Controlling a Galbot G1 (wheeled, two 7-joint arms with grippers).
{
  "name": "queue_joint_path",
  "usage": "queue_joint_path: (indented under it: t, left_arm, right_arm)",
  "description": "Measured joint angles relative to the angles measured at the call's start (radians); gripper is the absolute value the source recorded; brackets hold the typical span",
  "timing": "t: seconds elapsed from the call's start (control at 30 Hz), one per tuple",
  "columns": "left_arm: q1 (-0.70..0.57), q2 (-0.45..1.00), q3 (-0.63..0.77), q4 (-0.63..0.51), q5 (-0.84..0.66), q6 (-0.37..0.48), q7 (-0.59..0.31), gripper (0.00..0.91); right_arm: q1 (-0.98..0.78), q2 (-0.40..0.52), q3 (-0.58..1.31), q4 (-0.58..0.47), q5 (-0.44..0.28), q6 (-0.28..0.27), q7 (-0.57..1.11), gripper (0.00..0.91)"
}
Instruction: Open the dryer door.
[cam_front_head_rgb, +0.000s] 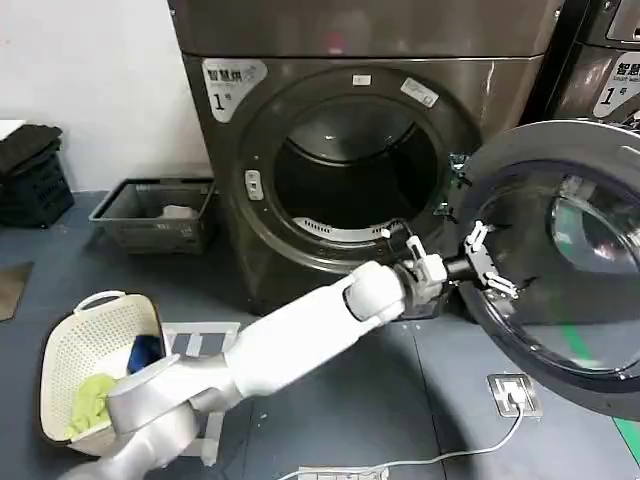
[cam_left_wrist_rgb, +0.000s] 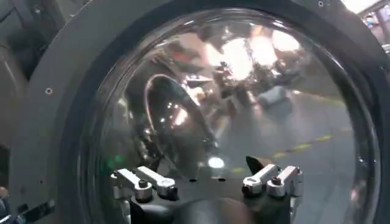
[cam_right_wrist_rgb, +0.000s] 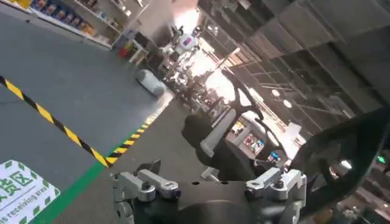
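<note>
The dryer door (cam_front_head_rgb: 560, 160) stands swung wide open at the right of the bronze-grey machine (cam_front_head_rgb: 300, 40), its inner face and dark glass turned toward me. The round drum opening (cam_front_head_rgb: 350, 165) is exposed. My left arm reaches across from the lower left, and my left gripper (cam_front_head_rgb: 490, 262) is open, its fingers spread against the door's inner rim by the glass. In the left wrist view the door's grey ring (cam_left_wrist_rgb: 55, 109) surrounds the glass just beyond my left gripper (cam_left_wrist_rgb: 207, 173). My right gripper (cam_right_wrist_rgb: 207, 176) is open and holds nothing, facing the room's floor away from the machine.
A blacker machine (cam_front_head_rgb: 610, 60) stands behind the open door. A cream laundry basket (cam_front_head_rgb: 60, 345) with clothes sits at the lower left, a grey plastic crate (cam_front_head_rgb: 150, 215) by the wall, black crates (cam_front_head_rgb: 30, 175) farther left. A floor socket with a cable (cam_front_head_rgb: 512, 392) lies under the door.
</note>
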Motion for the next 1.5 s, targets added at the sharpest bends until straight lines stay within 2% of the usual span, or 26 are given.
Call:
queue_joint_path:
  t: [0.8,0.93,1.1,1.23,1.5]
  left_arm:
    - [-0.013,-0.094,-0.014,0.104,0.025,0.056,-0.022,0.907]
    - [-0.020,-0.094,-0.017,0.087,-0.001,0.116,0.006,0.907]
    - [-0.030,-0.094,-0.015,0.012,-0.078,0.253,0.019,0.907]
    - [-0.037,-0.078,0.007,-0.105,-0.158,0.335,0.000,0.907]
    - [-0.098,0.190,0.034,-0.364,-0.393,0.493,-0.129,0.907]
  right_arm:
    - [0.004,-0.008,-0.011,0.007,0.003,0.032,-0.025,0.907]
    - [0.003,-0.013,-0.010,0.003,0.008,0.047,-0.038,0.907]
    - [-0.003,-0.024,-0.010,-0.004,0.026,0.050,-0.054,0.907]
    - [0.001,-0.035,-0.014,-0.013,0.029,0.051,-0.058,0.907]
    - [0.014,-0.059,-0.033,-0.019,0.032,0.050,-0.067,0.907]
